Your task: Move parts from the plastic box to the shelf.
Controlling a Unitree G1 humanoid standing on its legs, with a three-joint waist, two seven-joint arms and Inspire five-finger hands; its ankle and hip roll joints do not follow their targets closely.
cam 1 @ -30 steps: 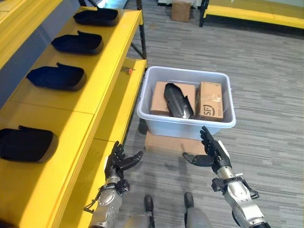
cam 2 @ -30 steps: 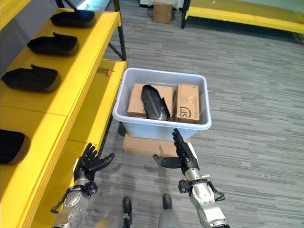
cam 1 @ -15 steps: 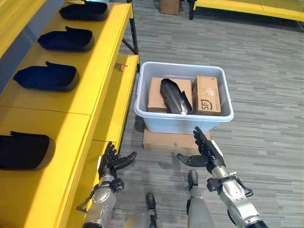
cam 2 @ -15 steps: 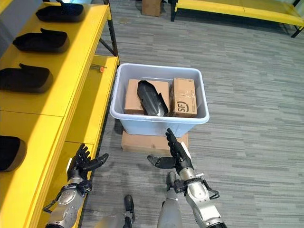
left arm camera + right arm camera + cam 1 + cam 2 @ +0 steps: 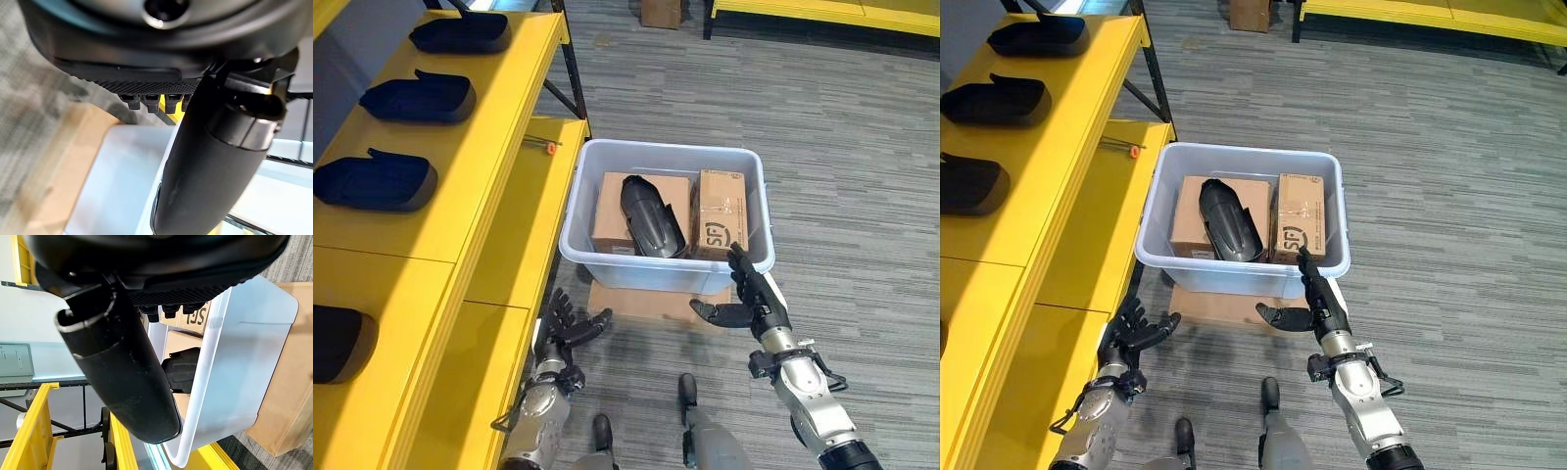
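A pale grey plastic box (image 5: 646, 274) stands on the floor in front of me. In it a black moulded part (image 5: 651, 217) lies tilted on the left one of two cardboard cartons (image 5: 720, 211). On my left runs the yellow shelf (image 5: 499, 137), with several like black parts (image 5: 416, 98) in a row on its top level. My right hand (image 5: 754, 299) is open, fingers straight, just at the box's front right corner; its wrist view shows the box wall (image 5: 234, 362) and the part (image 5: 183, 374). Low beside the shelf's lower level, short of the box, my left hand (image 5: 563, 328) is open and empty.
A flat cardboard carton (image 5: 656, 302) lies under the box. An orange-handled tool (image 5: 546, 147) rests on the shelf's lower level. Far off stand a small carton (image 5: 661, 12) and a yellow bench (image 5: 822, 12). Grey carpet stretches to the right.
The whole picture has shifted as the camera moved nearer the box. My right hand now reaches the box's front right corner. Both hands stay open.
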